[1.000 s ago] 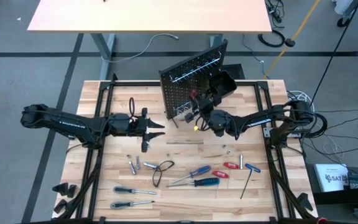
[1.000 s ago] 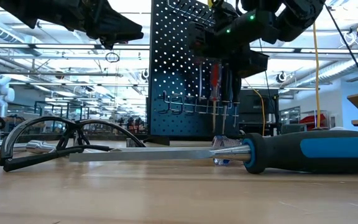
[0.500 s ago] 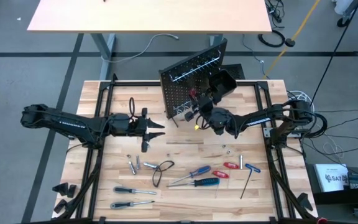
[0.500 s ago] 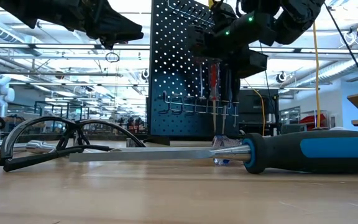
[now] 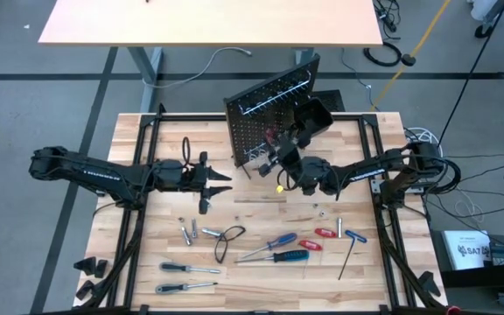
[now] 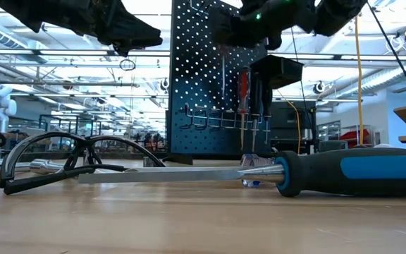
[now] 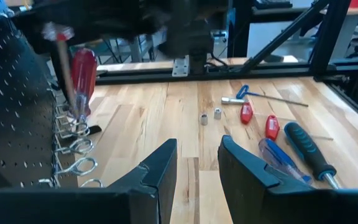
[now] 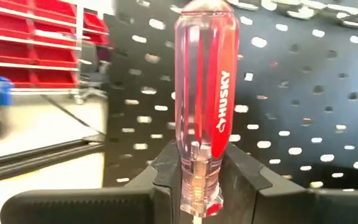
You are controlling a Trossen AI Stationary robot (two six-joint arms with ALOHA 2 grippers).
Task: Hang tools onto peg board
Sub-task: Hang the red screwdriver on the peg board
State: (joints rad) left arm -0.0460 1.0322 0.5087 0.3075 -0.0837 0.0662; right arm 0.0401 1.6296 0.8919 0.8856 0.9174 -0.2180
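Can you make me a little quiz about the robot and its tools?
1. True or false: the right end effector is shut on the red screwdriver.
2. What is the right arm holding its tool in front of? A) the peg board B) a blue bucket C) a stack of plates
3. Fill in: the left end effector is open and holds ____.

Key: 1 true. 2 A. 3 nothing; it hovers over the table, left of the peg board.
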